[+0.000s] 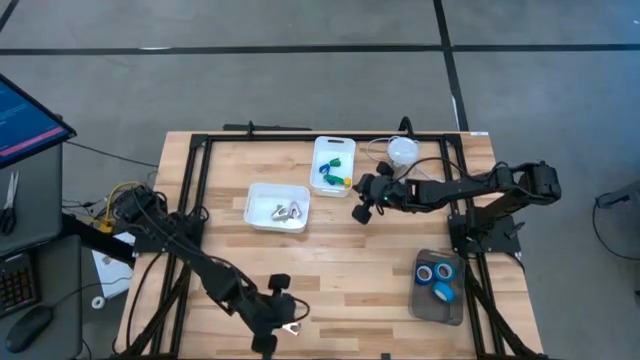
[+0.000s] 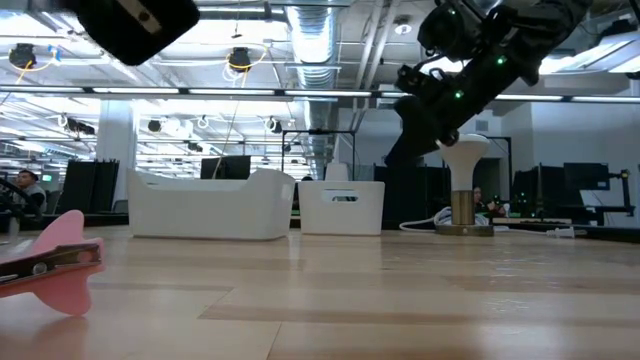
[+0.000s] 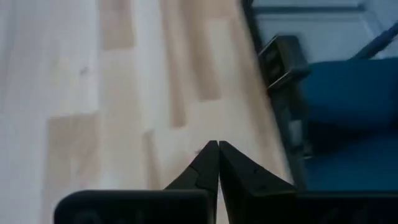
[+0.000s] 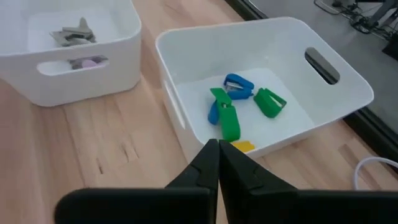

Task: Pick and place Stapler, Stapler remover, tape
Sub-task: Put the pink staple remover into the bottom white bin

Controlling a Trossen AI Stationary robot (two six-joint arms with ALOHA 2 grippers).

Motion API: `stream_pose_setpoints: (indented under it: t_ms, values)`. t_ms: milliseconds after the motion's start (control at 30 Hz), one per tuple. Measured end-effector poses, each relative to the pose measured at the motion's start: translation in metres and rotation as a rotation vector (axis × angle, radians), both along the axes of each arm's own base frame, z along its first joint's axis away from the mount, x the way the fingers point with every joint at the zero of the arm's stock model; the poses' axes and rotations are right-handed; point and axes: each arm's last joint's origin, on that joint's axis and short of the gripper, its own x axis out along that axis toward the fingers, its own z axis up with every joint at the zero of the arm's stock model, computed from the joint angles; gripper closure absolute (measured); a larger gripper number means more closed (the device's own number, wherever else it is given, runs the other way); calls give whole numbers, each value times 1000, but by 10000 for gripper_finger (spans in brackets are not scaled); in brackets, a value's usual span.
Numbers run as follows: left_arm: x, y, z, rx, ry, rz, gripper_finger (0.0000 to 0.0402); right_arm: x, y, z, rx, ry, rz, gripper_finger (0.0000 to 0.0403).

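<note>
Blue ring-shaped tape rolls [image 1: 437,279] have pale centres.

Blue tape rolls [image 1: 438,277], white tubs [image 1: 278,207]

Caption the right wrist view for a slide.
Right gripper shut above the white tub holding green and blue staplers.
</note>
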Motion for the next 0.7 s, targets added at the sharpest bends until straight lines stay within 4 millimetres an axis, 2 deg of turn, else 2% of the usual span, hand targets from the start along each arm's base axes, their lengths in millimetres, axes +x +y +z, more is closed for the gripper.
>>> stream_pose_setpoints:
  t_ms: [267,400,533,700]
  values:
    - [-4,-2,-20,140,37,38,399,1,2,1,-1,-13,6,402]
    - [-2,-6,-29,94,86,-6,399,1,1,1,-2,-15,6,402]
    - [0,-7,-27,30,106,-45,397,1,1,1,-2,-16,6,402]
    - [-1,-7,-25,23,106,-50,369,1,2,1,-2,-17,6,402]
